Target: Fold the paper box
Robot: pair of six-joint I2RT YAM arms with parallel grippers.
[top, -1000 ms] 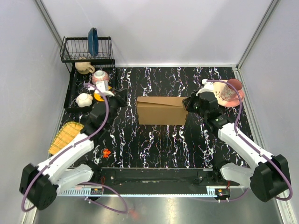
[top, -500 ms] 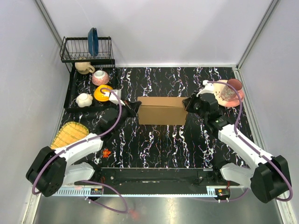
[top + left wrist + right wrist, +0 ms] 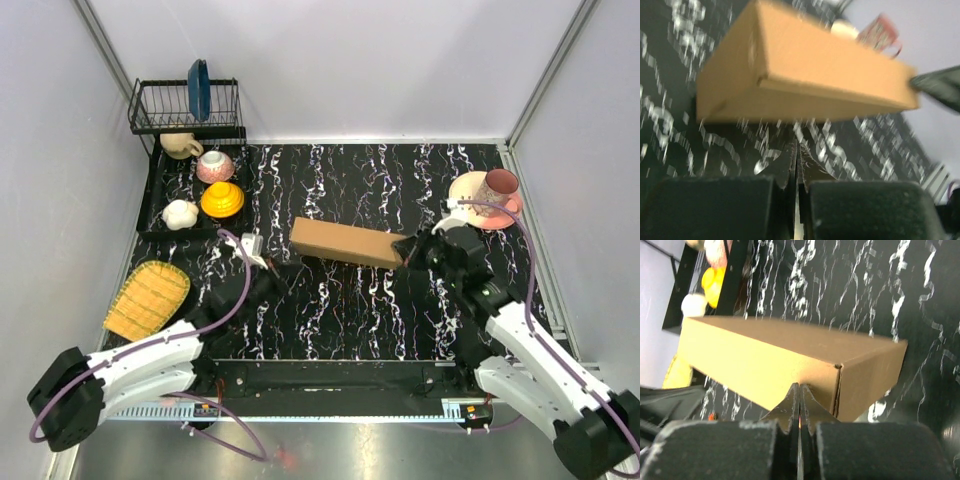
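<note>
Shows the left gripper (image 3: 796, 146) nearest, fingers pressed together on nothing, just short of the left end of the paper box (image 3: 345, 243). Puts the right gripper (image 3: 799, 387) slightly farther, fingers likewise closed tight, tips against the box's right end wall. Places the box, folded shut and slanted, mid-table between both, with a pink cup (image 3: 498, 186) far right and a dish rack (image 3: 185, 112) far left.

Blurry shot. Pincer (image 3: 796, 150) fingers pressed together, nothing btwn them. Box (image 3: 805, 65) just beyond tips, over marbled desk (image 3: 670, 125); prob. pink cup (image 3: 883, 31) behind.
</note>
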